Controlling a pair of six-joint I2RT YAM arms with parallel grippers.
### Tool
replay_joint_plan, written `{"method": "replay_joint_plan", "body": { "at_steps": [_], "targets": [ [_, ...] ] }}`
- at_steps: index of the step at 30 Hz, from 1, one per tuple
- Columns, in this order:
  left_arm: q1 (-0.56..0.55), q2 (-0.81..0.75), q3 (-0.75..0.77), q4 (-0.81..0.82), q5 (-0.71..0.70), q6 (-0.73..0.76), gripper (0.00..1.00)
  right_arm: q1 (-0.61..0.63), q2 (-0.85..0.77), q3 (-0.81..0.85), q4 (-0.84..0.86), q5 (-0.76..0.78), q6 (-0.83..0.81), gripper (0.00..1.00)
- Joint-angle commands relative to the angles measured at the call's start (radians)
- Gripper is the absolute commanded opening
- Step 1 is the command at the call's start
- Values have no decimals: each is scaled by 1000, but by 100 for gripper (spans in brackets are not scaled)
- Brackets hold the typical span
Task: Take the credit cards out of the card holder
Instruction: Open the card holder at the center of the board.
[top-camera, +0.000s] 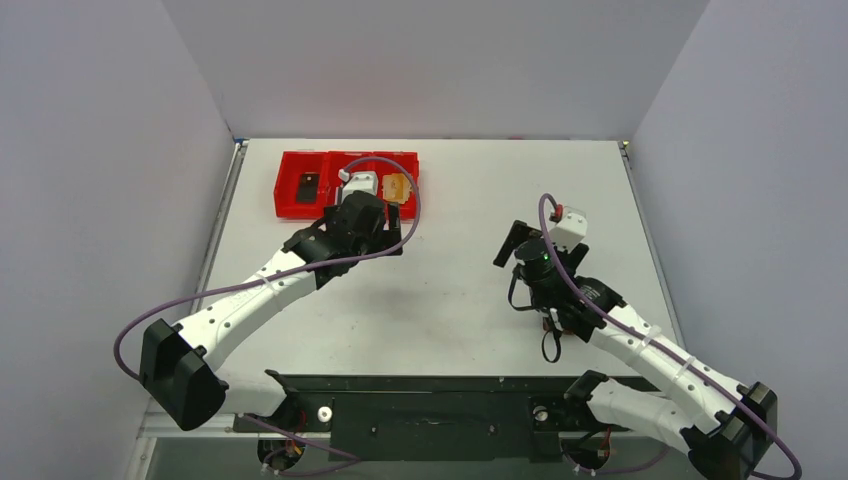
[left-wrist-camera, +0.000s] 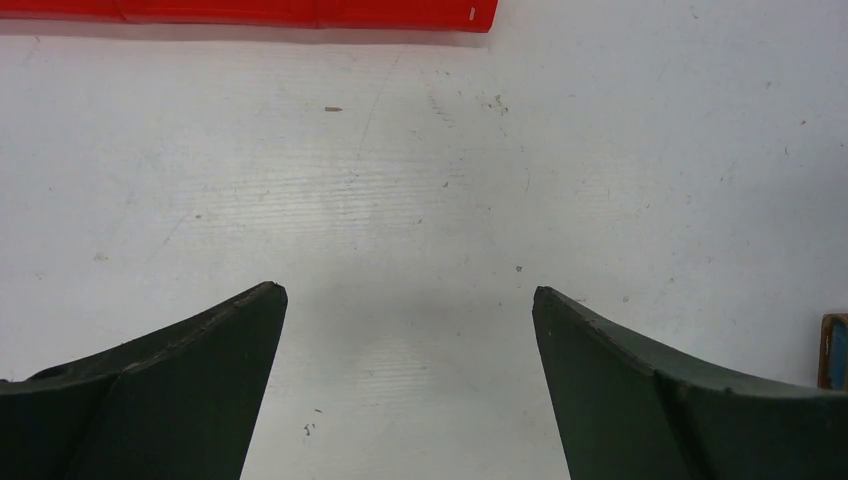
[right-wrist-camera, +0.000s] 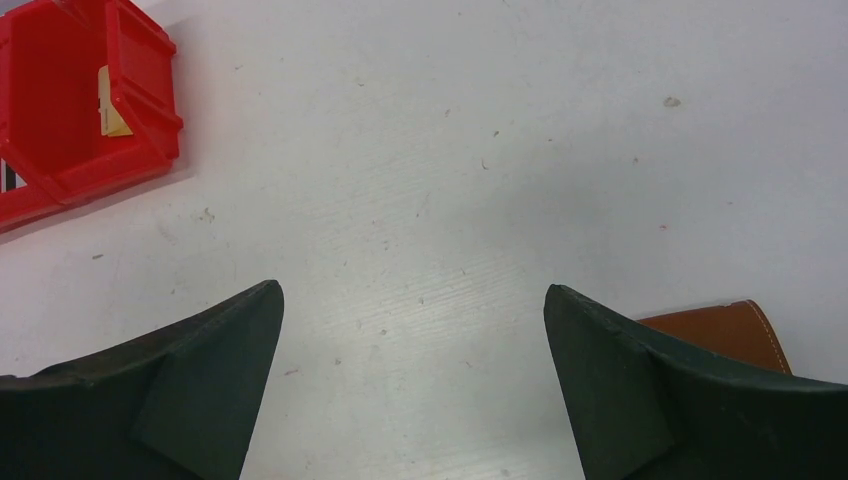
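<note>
The card holder shows in the right wrist view, as a strip of brown leather (right-wrist-camera: 722, 328) lying on the table behind my right finger. In the top view it is mostly hidden under the right arm. My right gripper (right-wrist-camera: 410, 288) is open and empty over bare table, seen right of centre in the top view (top-camera: 516, 245). My left gripper (left-wrist-camera: 404, 292) is open and empty, just in front of the red tray in the top view (top-camera: 385, 228). A dark card (top-camera: 308, 185) and an orange-toned card (top-camera: 395, 187) lie in the tray.
The red three-compartment tray (top-camera: 290, 205) stands at the back left; its edge shows in the left wrist view (left-wrist-camera: 300, 12) and right wrist view (right-wrist-camera: 60, 110). A small brown-edged bluish part of the card holder shows at the left wrist view's right edge. Grey walls enclose the table.
</note>
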Motion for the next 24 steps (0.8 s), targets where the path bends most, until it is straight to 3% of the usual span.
{"method": "replay_joint_plan", "body": {
  "at_steps": [1,14,24],
  "targets": [
    [4,4,47,3,-13,8,94,4,21,70,-19,30,-2,100],
    [11,-18,35,-32,21,0,94,1,58,111,-147,46,66,100],
    [44,-25,17,-44,52,-13,94,-47,51,10,-342,-31,268,94]
  ]
}}
